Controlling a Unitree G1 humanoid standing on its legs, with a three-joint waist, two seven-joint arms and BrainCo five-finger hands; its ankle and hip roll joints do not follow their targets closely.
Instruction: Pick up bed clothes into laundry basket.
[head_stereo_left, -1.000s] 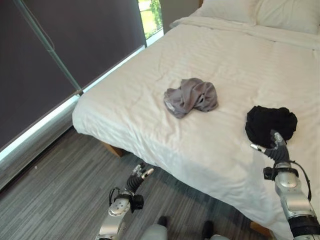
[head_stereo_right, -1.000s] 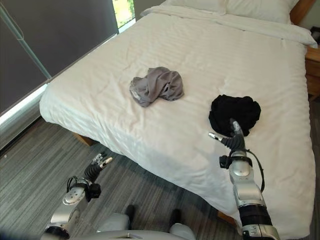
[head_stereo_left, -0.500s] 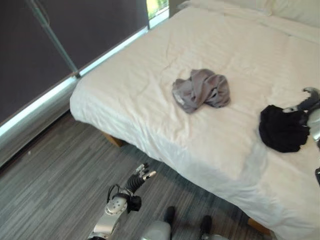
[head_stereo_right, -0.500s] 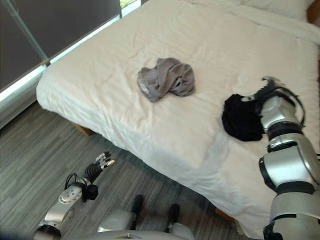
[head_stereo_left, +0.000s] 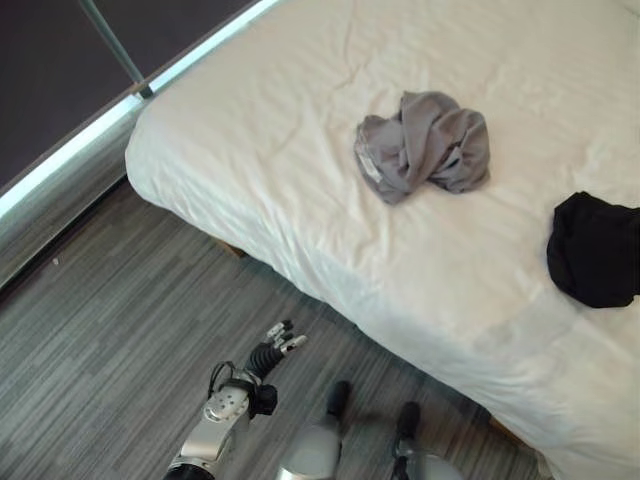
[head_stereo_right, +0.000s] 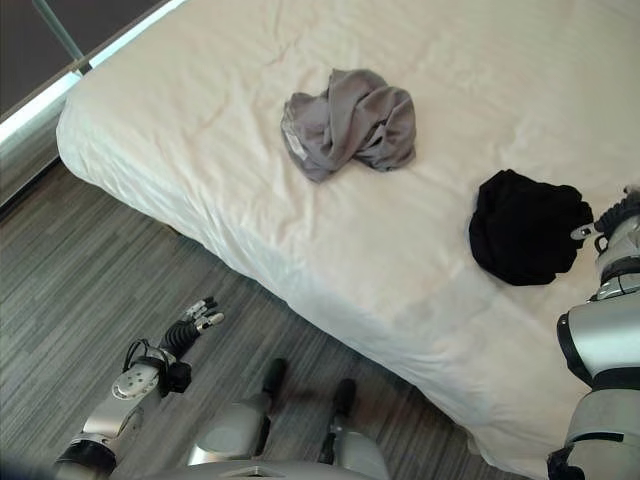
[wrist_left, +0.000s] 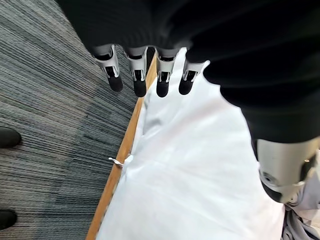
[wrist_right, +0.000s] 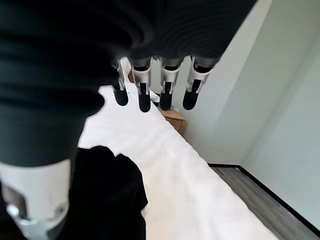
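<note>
Your right hand is open and empty beside the black clothes; left hand open, empty. Risk: fingers snag the bed sheet too

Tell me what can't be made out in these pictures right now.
- Black garment: cut off by the left eye view's right edge.
- Grey garment: bunched up, so what kind it is stays unclear.
- Right hand: at the right eye view's edge, most of it out of frame.
- Bed: its far end is cut off by the top edge in both eye views.
</note>
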